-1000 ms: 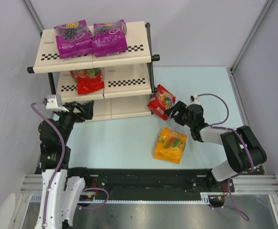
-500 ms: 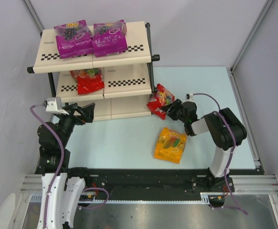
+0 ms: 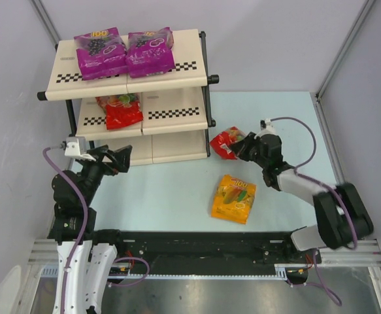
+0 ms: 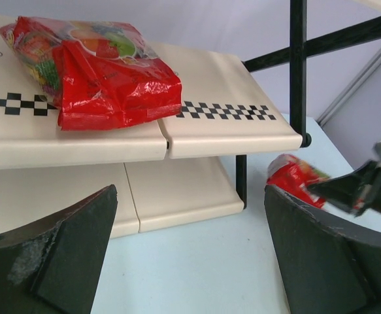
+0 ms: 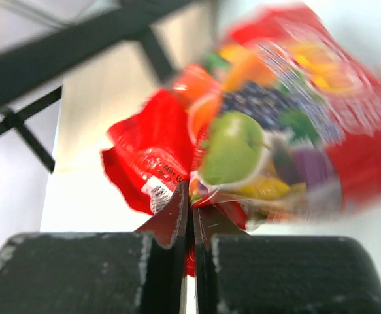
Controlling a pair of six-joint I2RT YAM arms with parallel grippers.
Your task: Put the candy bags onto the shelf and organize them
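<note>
Pale-blue desk (image 3: 177,190), grey walls (image 3: 268,39) all round.

Progress, judged from layout: 3 of 5 bags on shelf (image 3: 183,49), 2 left.
- Top tier: first purple bag (image 3: 100,52) touching second purple bag (image 3: 150,51), filling left part; right end bare.
- Middle tier: shelved red bag (image 3: 119,110) on left half; right half bare.
- Bottom tier: no bag visible.

Bag in work: held red bag (image 3: 226,142), just beside post (image 3: 206,98) at shelf's end, about level with bottom tier. Right hand (image 3: 240,147) clenched on its near edge; wrist view shows fingers (image 5: 170,222) pinched tight on the plastic seam. Long axis roughly across the desk, free end pointing at the shelf, printed face toward the wrist camera. Looks lifted off the desk, cannot confirm. Blurred in wrist view.

Orange bag (image 3: 234,198) flat on desk, well apart from shelf, near the arm bases. Long axis near-to-far, slightly tilted, header end pointing away from the bases. Untouched.

Left hand (image 3: 123,157) released, nothing between its fingers (image 4: 66,261), facing the shelf front near bottom tier.

Likely remaining: seat held red bag beside its twin on middle tier, then fetch orange one.
</note>
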